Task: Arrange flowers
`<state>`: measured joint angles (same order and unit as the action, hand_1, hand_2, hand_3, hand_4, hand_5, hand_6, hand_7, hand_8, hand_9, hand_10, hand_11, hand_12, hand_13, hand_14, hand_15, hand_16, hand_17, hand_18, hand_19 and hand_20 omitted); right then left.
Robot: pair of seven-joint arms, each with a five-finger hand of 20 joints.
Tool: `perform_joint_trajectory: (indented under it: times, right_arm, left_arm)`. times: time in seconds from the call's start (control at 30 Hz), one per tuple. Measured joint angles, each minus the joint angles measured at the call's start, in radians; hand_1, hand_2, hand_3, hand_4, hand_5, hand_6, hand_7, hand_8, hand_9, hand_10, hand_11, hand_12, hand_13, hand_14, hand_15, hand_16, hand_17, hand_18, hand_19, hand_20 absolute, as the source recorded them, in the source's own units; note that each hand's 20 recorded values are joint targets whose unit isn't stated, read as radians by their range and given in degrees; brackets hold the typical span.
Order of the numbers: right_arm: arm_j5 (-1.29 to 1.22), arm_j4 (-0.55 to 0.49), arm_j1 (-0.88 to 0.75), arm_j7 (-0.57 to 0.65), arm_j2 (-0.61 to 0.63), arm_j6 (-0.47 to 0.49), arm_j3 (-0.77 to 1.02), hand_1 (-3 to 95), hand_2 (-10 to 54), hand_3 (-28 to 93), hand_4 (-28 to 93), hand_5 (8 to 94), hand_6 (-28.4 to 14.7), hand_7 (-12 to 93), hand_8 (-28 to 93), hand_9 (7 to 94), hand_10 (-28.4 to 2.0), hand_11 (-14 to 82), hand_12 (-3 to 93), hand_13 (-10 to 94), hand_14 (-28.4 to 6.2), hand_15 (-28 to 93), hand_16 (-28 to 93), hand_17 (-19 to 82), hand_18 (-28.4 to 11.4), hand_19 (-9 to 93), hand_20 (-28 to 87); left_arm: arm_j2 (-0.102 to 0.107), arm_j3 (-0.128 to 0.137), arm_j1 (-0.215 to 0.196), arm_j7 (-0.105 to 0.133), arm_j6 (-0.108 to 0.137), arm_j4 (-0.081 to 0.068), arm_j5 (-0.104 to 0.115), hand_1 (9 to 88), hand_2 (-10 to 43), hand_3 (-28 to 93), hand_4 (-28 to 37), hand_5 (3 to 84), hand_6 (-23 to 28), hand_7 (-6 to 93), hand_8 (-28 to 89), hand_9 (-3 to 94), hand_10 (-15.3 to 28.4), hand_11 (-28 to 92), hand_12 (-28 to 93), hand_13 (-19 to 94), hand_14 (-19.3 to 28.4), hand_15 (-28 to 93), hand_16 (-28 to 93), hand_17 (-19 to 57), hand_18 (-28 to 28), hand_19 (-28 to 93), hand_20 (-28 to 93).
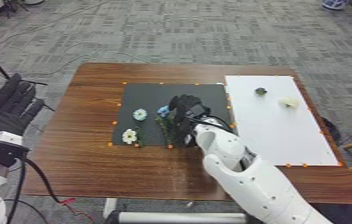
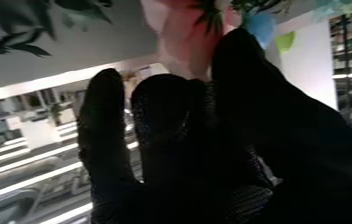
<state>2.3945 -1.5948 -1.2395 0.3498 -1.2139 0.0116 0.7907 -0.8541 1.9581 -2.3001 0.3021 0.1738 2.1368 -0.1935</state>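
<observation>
Three flowers lie on the dark mat (image 1: 146, 94) in the head view, all on the robot's left of its right hand (image 1: 188, 106). The blue flower (image 1: 164, 111) is the nearest, its bloom just beside the black glove, with its leafy stem running down the mat toward the near edge. The pale blue flower (image 1: 140, 114) lies farther off to the left, and the white flower (image 1: 130, 136) is below that one, close to the mat's near left corner. The right hand is over the right part of the mat, and whether it is closed or gripping something I cannot tell. To its right, well apart from it, a small dark bloom (image 1: 260, 91) and a cream bloom (image 1: 288, 102) rest on the white panel (image 1: 283, 135). The left hand (image 1: 2, 112) is open, off the left side of the brown table (image 1: 75, 165), away from all the flowers. In the right wrist view, pink petals (image 2: 183, 35) are right up against the glove's outline, a bit of blue petal (image 2: 260, 27) is next to them, and dark green leaves (image 2: 21, 45) are farther from the hand; whether it holds the pink petals I cannot tell.
</observation>
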Motion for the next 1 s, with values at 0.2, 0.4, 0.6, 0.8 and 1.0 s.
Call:
perform_joint_trajectory:
  times: [0.2, 0.4, 0.6, 0.8, 1.0]
  right_arm:
    - [-0.003, -0.037, -0.023, 0.017, 0.002, -0.006, 0.016, 53.4, -9.5, 77, -28, 57.5, -2.4, 18, -13, 63.3, -13.7, 18.2, 17.0, 69, -6.5, 70, 36, 32, -22.4, 78, 36]
    - [-0.016, -0.08, -0.04, 0.022, 0.01, -0.002, 0.036, 50.8, -9.5, 79, -28, 56.1, -2.8, 16, -13, 60.3, -14.7, 15.4, 15.7, 69, -8.1, 73, 34, 32, -22.7, 79, 36]
    - [-0.039, -0.124, -0.048, 0.039, 0.025, 0.002, 0.069, 51.4, -9.5, 79, -28, 56.5, -3.0, 16, -12, 60.8, -14.8, 15.2, 15.5, 69, -8.1, 74, 32, 32, -23.0, 79, 36]
    - [-0.041, -0.133, -0.033, 0.046, 0.049, -0.002, 0.076, 57.8, -9.5, 72, -28, 60.1, -2.5, 17, -12, 66.7, -13.2, 22.2, 18.7, 69, -3.6, 64, 37, 32, -22.6, 79, 35]
    - [-0.04, -0.116, -0.026, 0.056, 0.051, -0.004, 0.063, 62.1, -9.5, 67, -28, 63.0, -1.1, 19, -13, 76.9, -8.9, 19.2, 43.0, 71, -5.5, 65, 40, 33, -22.5, 79, 35]
  left_arm:
    - [0.0, 0.001, -0.001, 0.001, 0.001, 0.0, 0.003, 24.9, 15.9, 66, -28.3, 35.8, 6.0, 3.4, -6, 31.0, 9.9, 5, 10, 20, 7.9, 10, -4, -3.4, 9.2, 15, 10]
    - [0.0, 0.001, -0.003, 0.003, 0.0, 0.0, 0.009, 24.9, 16.1, 65, -28.3, 35.9, 6.1, 3.3, -6, 31.1, 10.0, 6, 10, 20, 8.2, 10, -4, -3.5, 9.4, 15, 10]
    - [0.0, 0.005, -0.01, 0.01, 0.0, 0.002, 0.012, 24.5, 16.5, 65, -28.3, 36.1, 6.0, 3.4, -6, 31.3, 10.0, 6, 10, 20, 8.3, 10, -4, -3.4, 9.4, 15, 10]
    - [-0.001, 0.008, -0.015, 0.02, 0.0, 0.003, 0.018, 24.3, 16.6, 65, -28.3, 36.1, 6.1, 3.5, -6, 31.3, 10.1, 6, 10, 20, 8.4, 10, -4, -3.4, 9.4, 15, 10]
    - [-0.001, 0.007, -0.014, 0.021, 0.0, 0.003, 0.019, 24.4, 16.7, 65, -28.3, 36.2, 6.1, 3.5, -6, 31.4, 10.1, 6, 10, 20, 8.9, 11, -4, -3.4, 9.4, 15, 10]
